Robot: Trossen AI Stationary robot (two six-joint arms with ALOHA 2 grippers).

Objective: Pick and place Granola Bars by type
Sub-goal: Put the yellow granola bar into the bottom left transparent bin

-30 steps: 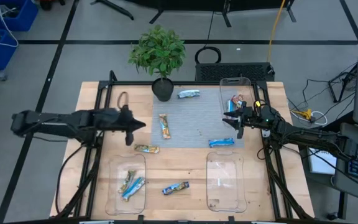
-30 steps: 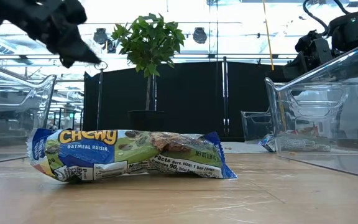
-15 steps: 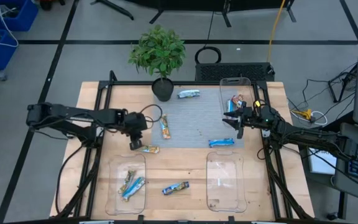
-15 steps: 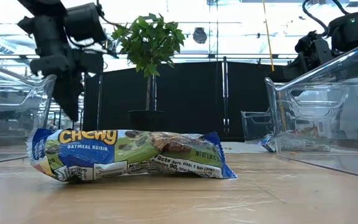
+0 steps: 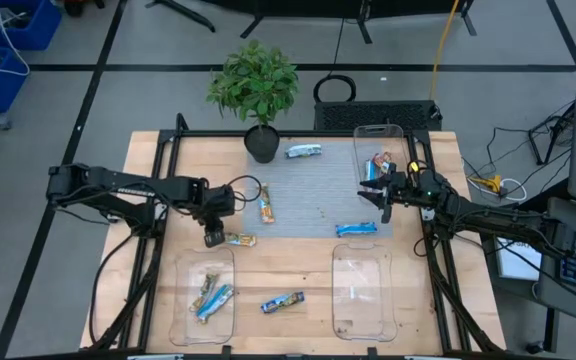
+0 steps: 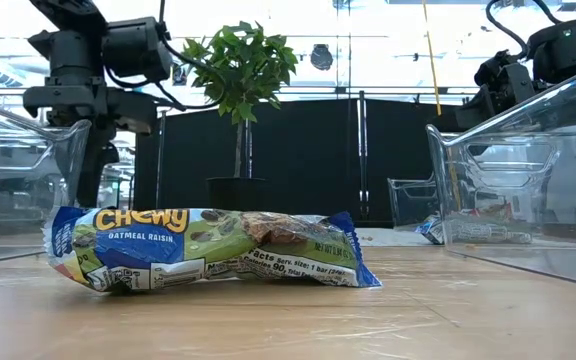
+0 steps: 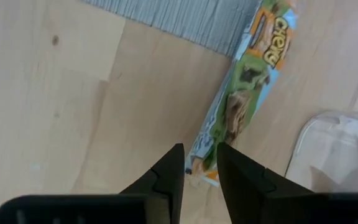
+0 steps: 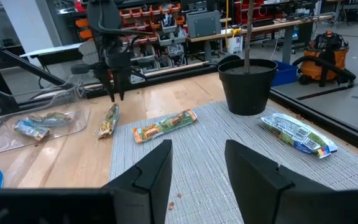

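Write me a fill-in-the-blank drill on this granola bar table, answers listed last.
1. The left gripper hovers over a green granola bar lying on bare ____.
2. The potted plant stands at the grey mat's ____ edge.
3. The near-right clear tray holds ____ bars.

Answers: wood; far; no

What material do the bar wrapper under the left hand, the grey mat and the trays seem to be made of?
Bar wrapper: thin printed plastic film, probably; glossy, crinkled, with a crimped end, lying just ahead of the left hand.
Grey mat: looks woven or ribbed, matte; fine parallel lines show. Fabric or vinyl, cannot tell.
Trays: clear hard plastic; the room shows through the glossy walls.
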